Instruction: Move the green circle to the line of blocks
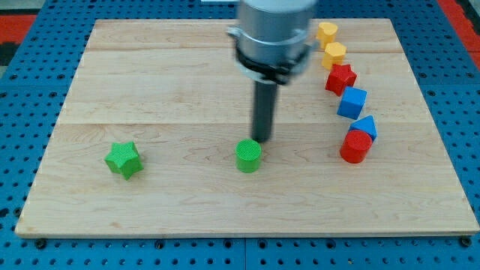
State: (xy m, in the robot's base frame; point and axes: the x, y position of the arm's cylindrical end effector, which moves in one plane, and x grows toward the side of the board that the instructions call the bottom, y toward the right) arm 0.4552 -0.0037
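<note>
my tip (260, 139) touches ridged green circle (249, 156).

green circle (249, 156): short upright cylinder, lower centre of frame
line of blocks (346, 91): six, curving down the right side

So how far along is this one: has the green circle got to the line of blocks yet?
Not yet. Done: nothing visible. The green circle sits mid-board, well apart from the line of blocks curving down the view's right. In hand: my tip is just above the circle, at its upper right edge. Left: the whole push rightward toward the red block ending the line.
</note>
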